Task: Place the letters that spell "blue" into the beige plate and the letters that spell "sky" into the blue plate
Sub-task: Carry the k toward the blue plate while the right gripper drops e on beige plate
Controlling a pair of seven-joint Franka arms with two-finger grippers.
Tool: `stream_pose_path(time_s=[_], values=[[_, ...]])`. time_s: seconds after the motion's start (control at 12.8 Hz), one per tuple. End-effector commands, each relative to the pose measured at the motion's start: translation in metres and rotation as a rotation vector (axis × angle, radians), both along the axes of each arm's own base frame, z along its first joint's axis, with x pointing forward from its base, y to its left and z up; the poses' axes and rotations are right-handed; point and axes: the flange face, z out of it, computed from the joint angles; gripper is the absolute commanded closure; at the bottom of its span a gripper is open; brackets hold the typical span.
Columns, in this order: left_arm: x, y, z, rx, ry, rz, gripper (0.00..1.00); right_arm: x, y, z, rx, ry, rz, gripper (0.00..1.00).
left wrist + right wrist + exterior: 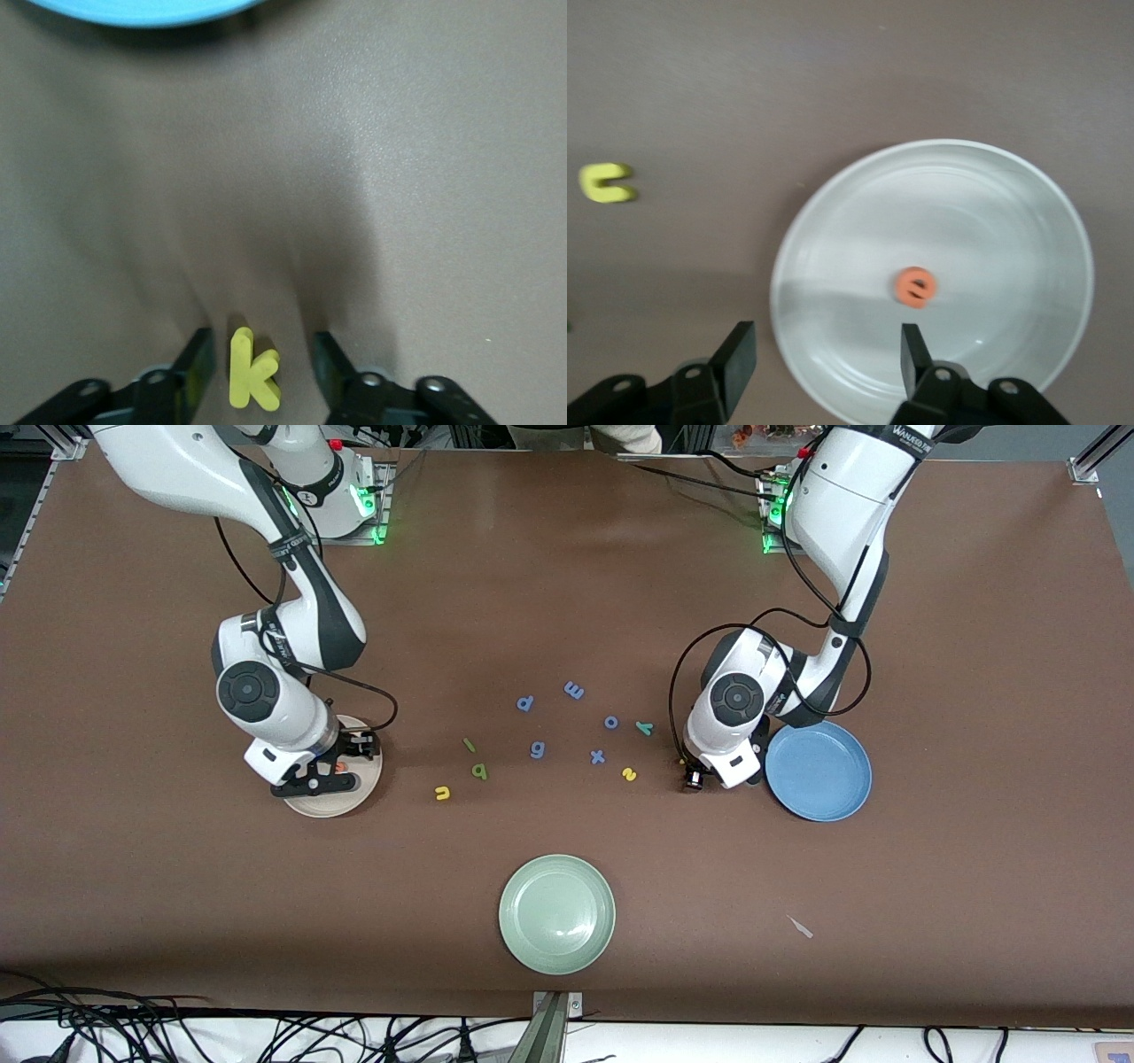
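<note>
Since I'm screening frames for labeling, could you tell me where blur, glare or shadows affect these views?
Left wrist view: yellow k soft-edged, table smeared, pale sheen. Right wrist view: yellow u blurred, beige plate shows streaky glare, orange e soft. Front view: sharp, with arm shadows on the table.

- Three plates: beige (361,786), blue (819,772), green (556,913).
- Twelve letters seen: five blue (538,750), three yellow (442,793), two green (479,771), one orange (913,287), one teal.
- One teal letter (645,728).
- Two arms.
</note>
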Motion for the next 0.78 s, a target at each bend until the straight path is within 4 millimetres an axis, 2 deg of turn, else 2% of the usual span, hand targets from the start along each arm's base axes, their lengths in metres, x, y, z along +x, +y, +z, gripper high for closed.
stream_pose_path(time_s=[0.0,0.16,0.23,0.39,0.55,0.7], values=[[-0.005,0.001,-0.003,-0.005,0.012,0.021,0.87,0.009,0.055,0.005,0.04,-0.029,-0.067,0.25],[-0.004,0.001,0.001,-0.007,0.009,0.023,0.89,0.007,0.103,-0.007,0.05,-0.033,-0.111,0.25],[-0.003,0.0,0.007,-0.008,0.006,0.021,0.92,0.005,0.117,-0.011,0.049,-0.035,-0.113,0.25],[0.006,0.004,0.04,-0.017,-0.015,0.023,0.92,0.005,0.122,-0.032,0.053,-0.032,-0.101,0.21],[0.022,0.025,0.073,-0.005,-0.009,0.044,0.92,0.008,0.125,-0.049,0.052,-0.082,-0.047,0.21],[0.028,0.044,0.086,0.014,0.032,-0.044,0.92,0.012,0.125,-0.059,0.02,-0.122,0.058,0.21]])
